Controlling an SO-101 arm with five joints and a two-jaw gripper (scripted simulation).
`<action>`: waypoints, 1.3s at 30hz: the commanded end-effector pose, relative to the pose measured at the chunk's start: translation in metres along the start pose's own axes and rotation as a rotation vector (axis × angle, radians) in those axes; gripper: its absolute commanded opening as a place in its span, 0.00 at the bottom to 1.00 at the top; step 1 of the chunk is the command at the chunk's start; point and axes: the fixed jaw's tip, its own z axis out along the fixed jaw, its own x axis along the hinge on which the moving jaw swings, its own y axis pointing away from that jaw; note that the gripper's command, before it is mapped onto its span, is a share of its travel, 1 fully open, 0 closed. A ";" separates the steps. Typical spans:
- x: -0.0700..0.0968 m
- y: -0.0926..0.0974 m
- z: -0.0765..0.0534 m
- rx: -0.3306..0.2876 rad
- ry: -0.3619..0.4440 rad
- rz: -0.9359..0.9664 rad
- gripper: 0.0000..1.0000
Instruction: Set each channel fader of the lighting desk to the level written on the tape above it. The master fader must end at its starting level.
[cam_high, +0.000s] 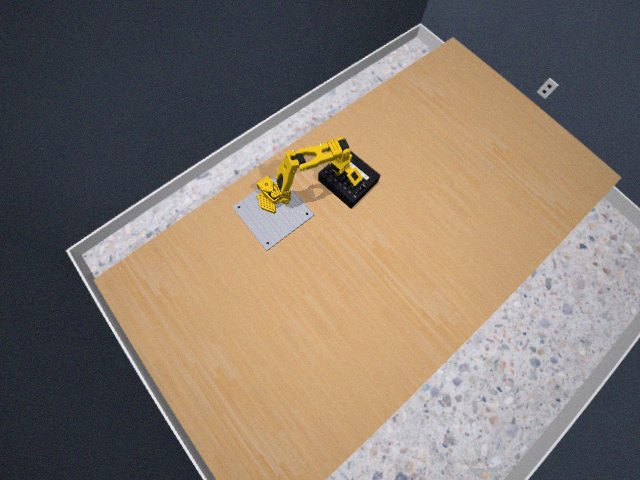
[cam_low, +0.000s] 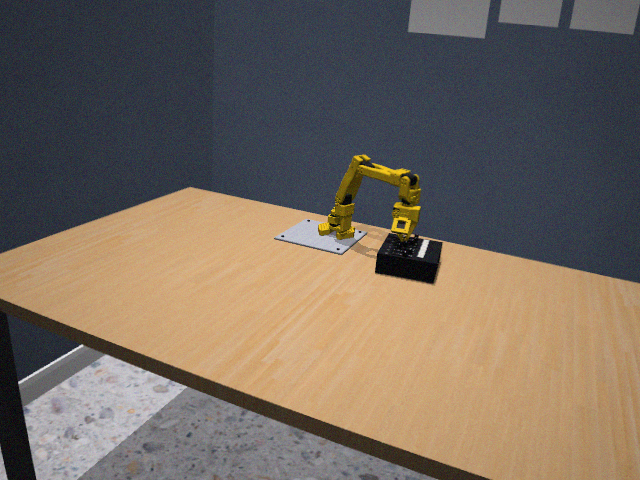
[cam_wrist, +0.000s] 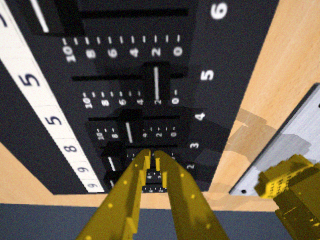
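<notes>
The black lighting desk sits on the wooden table just right of the arm's base, and it also shows in the exterior view. In the wrist view its white tape strip reads 5, 5, 8, 9, 9 from top to bottom. The channel 5 fader cap stands near 2. The channel 4 fader cap stands near 6. The channel 3 fader cap lies left of my fingertips. My gripper is shut and empty, pointing down close over the desk near channels 3 and 2. It shows over the desk in the top and exterior views.
The grey base plate holds the arm's base left of the desk; its corner shows in the wrist view. The table's far edge runs behind the arm and desk.
</notes>
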 end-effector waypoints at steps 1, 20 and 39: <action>-0.001 -0.002 -0.001 -0.007 -0.002 -0.003 0.00; -0.004 -0.001 -0.003 -0.007 -0.002 -0.003 0.00; -0.004 -0.001 -0.011 -0.014 -0.006 -0.003 0.00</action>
